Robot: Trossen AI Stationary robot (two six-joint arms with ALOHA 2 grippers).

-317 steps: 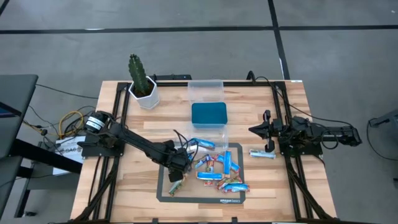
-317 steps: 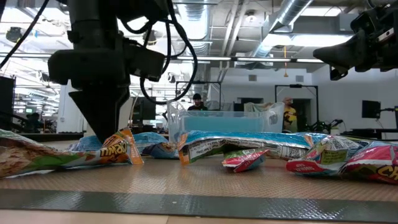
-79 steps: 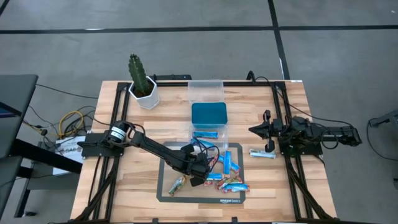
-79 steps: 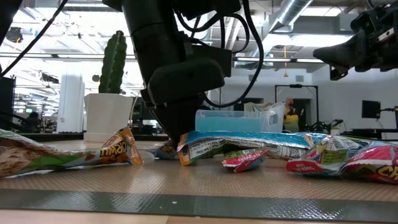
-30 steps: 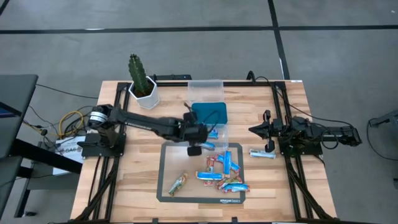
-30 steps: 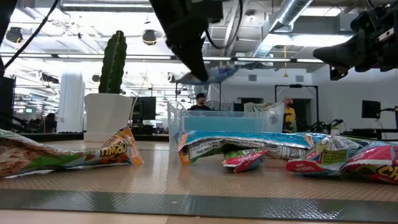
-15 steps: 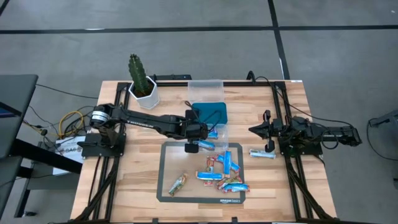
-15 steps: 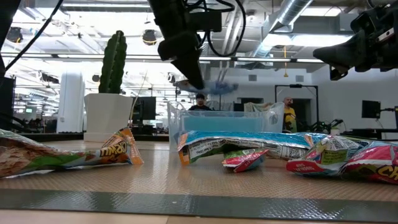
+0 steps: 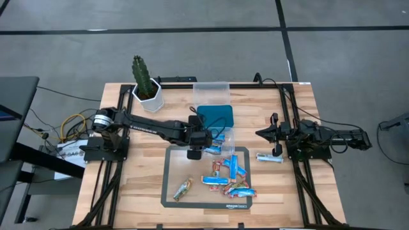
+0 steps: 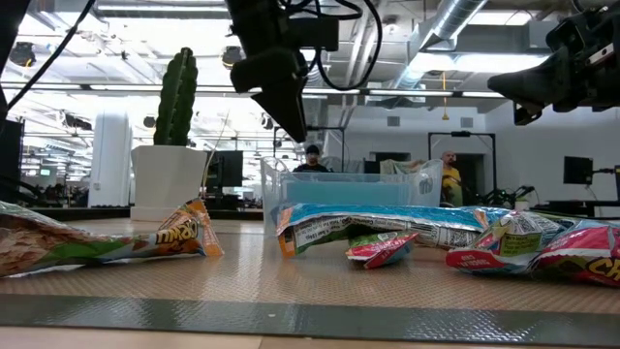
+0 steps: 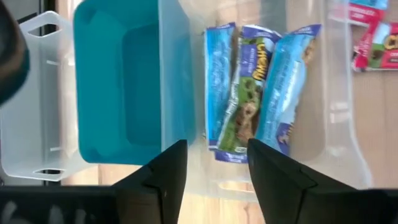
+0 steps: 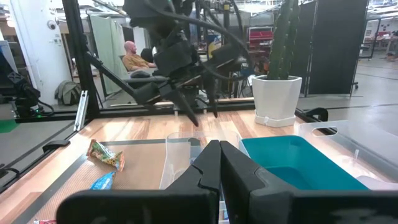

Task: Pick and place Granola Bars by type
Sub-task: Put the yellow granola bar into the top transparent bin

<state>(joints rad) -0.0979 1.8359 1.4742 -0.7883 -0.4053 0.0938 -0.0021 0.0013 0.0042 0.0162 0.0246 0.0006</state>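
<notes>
While the left gripper hung open and empty above the clear tub, three blue bars lay inside it. About seven bars waited on the mat, another beside the closed right gripper.

The high view looks straight down on the whole wooden-slat table. The low view looks level across it. Both wrist views, and these, share the square teal plastic tub.
</notes>
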